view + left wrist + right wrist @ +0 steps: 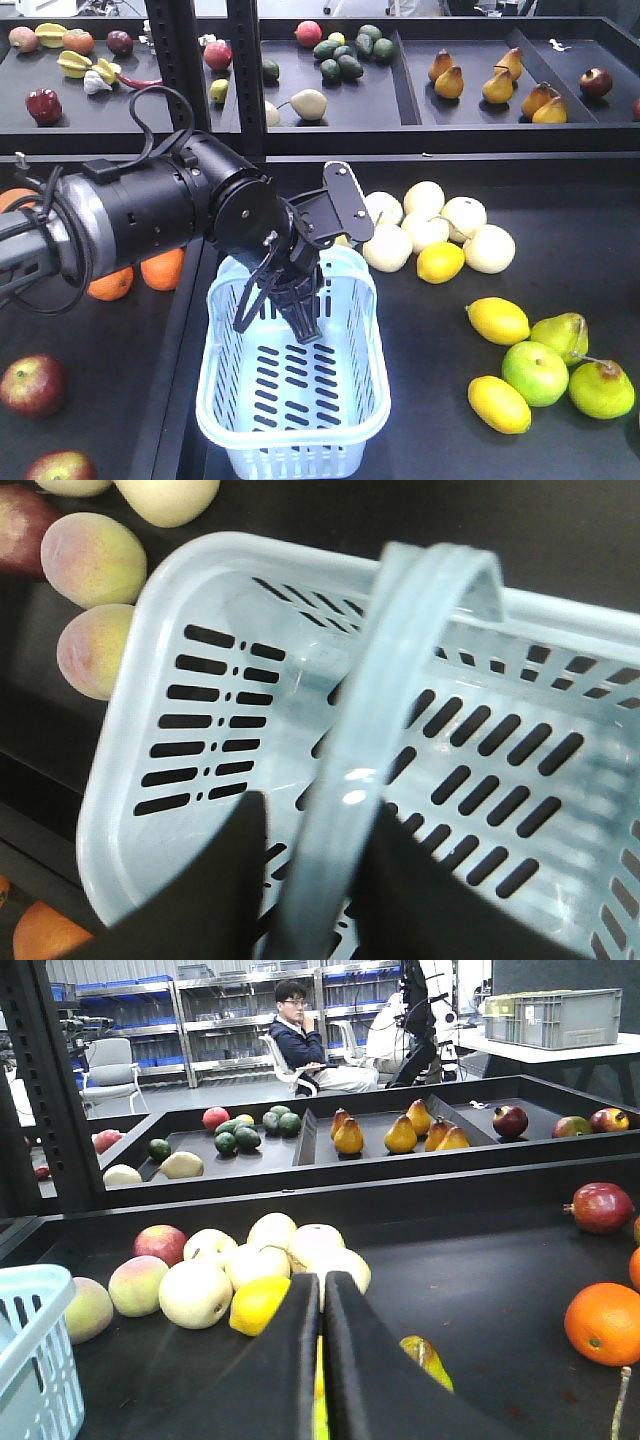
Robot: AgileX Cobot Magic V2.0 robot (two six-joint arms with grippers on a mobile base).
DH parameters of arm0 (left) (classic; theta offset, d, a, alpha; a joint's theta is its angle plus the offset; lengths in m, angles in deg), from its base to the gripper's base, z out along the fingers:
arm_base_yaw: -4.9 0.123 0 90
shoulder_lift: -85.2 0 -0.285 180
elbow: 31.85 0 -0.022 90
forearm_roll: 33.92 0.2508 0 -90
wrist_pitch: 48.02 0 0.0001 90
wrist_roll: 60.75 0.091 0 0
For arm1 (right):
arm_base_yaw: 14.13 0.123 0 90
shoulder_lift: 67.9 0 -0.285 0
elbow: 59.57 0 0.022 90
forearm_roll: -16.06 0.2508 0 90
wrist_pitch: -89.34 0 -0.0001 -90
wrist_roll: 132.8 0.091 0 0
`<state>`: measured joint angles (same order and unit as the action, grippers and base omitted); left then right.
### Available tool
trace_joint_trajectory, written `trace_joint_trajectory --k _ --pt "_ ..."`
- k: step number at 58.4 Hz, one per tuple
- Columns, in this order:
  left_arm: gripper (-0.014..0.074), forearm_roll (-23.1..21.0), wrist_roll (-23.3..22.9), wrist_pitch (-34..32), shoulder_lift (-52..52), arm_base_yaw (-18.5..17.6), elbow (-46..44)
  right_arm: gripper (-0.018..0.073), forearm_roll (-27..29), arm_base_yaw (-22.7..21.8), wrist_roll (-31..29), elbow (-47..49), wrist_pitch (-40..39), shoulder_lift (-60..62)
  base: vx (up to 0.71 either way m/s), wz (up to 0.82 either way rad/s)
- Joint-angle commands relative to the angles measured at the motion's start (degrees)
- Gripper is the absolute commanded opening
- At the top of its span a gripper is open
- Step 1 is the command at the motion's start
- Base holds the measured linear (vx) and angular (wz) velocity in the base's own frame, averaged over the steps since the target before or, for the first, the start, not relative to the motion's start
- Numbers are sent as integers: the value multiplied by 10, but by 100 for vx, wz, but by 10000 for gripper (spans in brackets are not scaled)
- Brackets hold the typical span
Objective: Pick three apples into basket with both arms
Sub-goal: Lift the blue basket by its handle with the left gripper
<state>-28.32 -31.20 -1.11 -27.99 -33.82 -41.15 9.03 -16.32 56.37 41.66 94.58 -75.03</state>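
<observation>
1. Since the basket [378, 395] under the left end effector [280, 322] shows only a bare slotted floor in the front and left wrist views, we record no apple delivered.
2. Left end effector: the fingers [210, 890] stand on either side of the basket's handle [400, 680], close against it. We cannot tell whether they press on it.
3. Right end effector [322, 1360]: the fingers are together, with nothing seen between them, low over the tabletop [480, 1280].
4. First apple [30, 385] and second apple [60, 466] lie on the tabletop well to the left of the left end effector, apart from the basket.
5. What we take for the third apple [600, 1207] lies ahead and well to the right of the right end effector.
6. Judgement: the task is at its start, with three picks and three placements outstanding.
</observation>
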Motion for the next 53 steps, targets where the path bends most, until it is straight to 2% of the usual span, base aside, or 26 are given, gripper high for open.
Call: trace_joint_trajectory --k 1,16,26,30,39,53 --pt "-1 1 -1 -15 33 -3 -17 -5 -4 -2 -4 -7 -42 7 0 0" --pt "-8 1 -2 8 81 -3 -17 -5 -4 -2 -4 -7 -42 7 0 0" --pt "-8 -3 -11 52 141 -3 -17 -5 -4 -2 -4 -7 -42 7 0 0" --pt "-8 -4 -46 70 168 -3 -17 -5 -4 -2 -4 -7 -42 7 0 0" --pt "-8 -4 -155 106 224 -3 -17 -5 -4 -2 -4 -7 -42 7 0 0" --pt "-8 -4 -271 113 303 -3 -17 -5 -4 -2 -4 -7 -42 7 0 0"
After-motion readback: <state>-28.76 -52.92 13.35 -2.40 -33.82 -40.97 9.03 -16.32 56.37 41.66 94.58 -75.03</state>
